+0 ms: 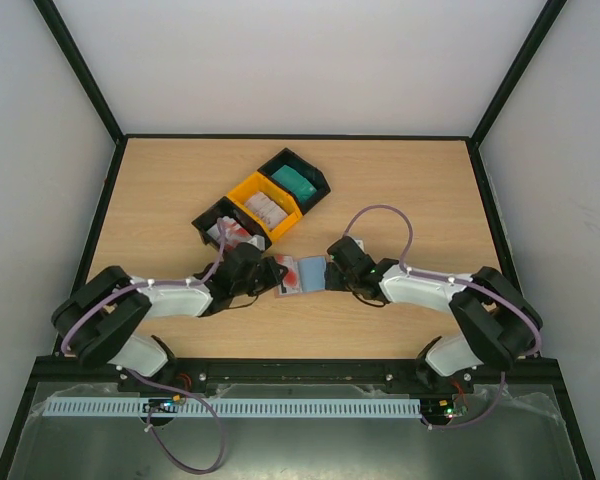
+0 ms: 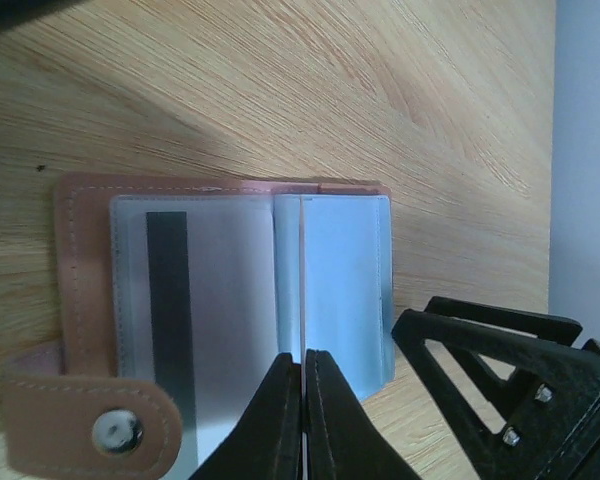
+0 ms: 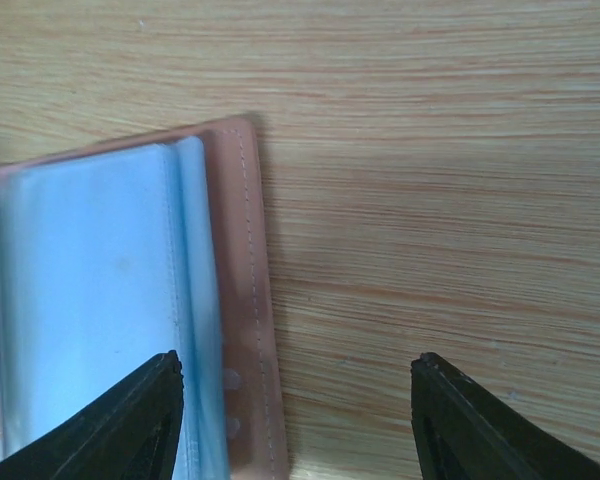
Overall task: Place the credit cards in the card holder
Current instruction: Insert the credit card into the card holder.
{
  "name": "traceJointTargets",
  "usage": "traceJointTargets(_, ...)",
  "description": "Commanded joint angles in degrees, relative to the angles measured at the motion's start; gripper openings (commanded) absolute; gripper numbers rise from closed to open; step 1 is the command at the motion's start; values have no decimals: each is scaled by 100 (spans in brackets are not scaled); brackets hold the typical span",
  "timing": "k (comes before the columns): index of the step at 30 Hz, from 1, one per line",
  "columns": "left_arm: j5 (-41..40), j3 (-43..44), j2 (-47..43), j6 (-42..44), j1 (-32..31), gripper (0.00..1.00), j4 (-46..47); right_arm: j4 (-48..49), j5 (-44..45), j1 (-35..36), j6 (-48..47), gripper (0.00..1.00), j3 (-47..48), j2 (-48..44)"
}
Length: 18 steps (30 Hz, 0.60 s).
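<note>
The card holder [image 1: 314,271] lies open on the table between both arms, pinkish-brown cover [image 2: 80,260] down, pale blue pockets [image 2: 345,280] up. A card with a dark stripe [image 2: 168,300] sits in its left pocket. My left gripper [image 2: 302,362] is shut on a red-and-white credit card, held over the holder. My right gripper [image 3: 295,375] is open and straddles the holder's right edge [image 3: 245,290], one finger over the blue pocket, the other over bare wood. More credit cards lie in the trays: red-and-white [image 1: 227,236], beige [image 1: 266,207], teal [image 1: 299,181].
Three small trays stand in a diagonal row behind the holder: black [image 1: 208,222], yellow [image 1: 242,190] and black [image 1: 320,180]. The right gripper's black frame [image 2: 510,370] shows at the lower right of the left wrist view. A black frame rims the wooden table [image 1: 410,200].
</note>
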Motion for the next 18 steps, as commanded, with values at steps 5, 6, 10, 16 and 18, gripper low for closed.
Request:
traceJointTargets(5, -171, -63, 449, -421, -150, 3, 932, 131, -28, 45, -267, 60, 80, 247)
traceJointTargets(6, -179, -78, 477, -432, -154, 2, 959, 180, -106, 49, -268, 60, 70, 279)
traceJointTargets(10, -256, -152, 620, -455, -164, 2, 1142, 303, -237, 48, -217, 60, 31, 341)
traceJointTargets(16, -374, -136, 826, -385, -232, 2, 1137, 299, -213, 47, -232, 59, -2, 309)
traceJointTargets(18, -450, -43, 891, -308, -275, 2, 982, 252, -256, 50, -235, 57, 12, 413)
